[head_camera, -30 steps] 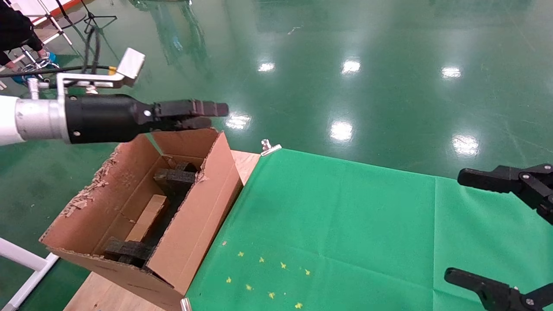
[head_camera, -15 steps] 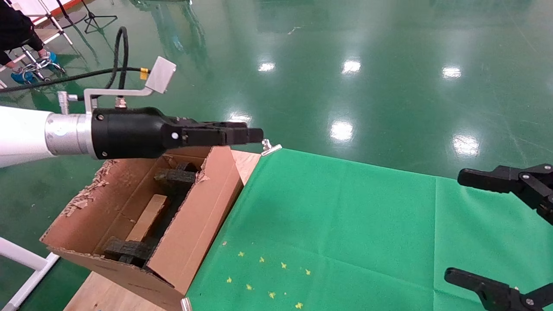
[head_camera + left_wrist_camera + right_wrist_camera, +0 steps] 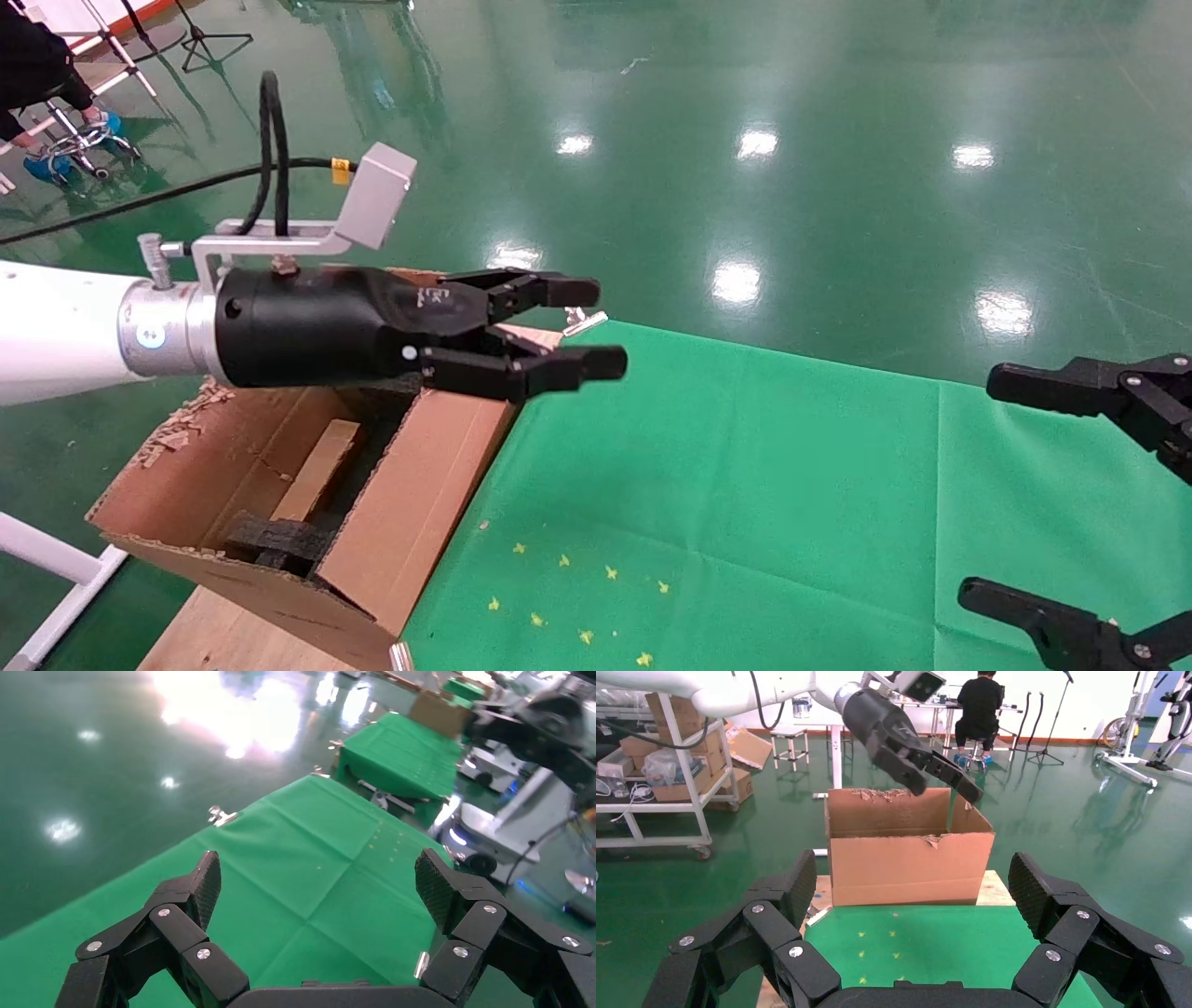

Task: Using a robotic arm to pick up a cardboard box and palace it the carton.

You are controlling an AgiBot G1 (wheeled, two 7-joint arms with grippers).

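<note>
The large brown carton (image 3: 410,503) with ragged flaps stands at the table's left end; it also shows in the right wrist view (image 3: 909,860). The small oblong cardboard box (image 3: 317,471) lies inside it between black foam pieces (image 3: 275,540). My left gripper (image 3: 591,326) on the white arm is open and empty. It hovers over the carton's right wall and reaches out toward the green cloth (image 3: 745,485). In the left wrist view the left gripper (image 3: 318,878) has only cloth between its fingers. My right gripper (image 3: 987,486) is open and empty at the right edge.
A metal clip (image 3: 582,319) holds the cloth's far left corner. Small yellow star marks (image 3: 577,596) dot the cloth near the front. A person (image 3: 33,56) sits at the far left. A white frame (image 3: 47,559) stands left of the carton.
My left gripper has moved right, from above the carton's far end to over its right wall, and its wrist has rolled. Its fingers now show spread apart. The right gripper has not moved.
</note>
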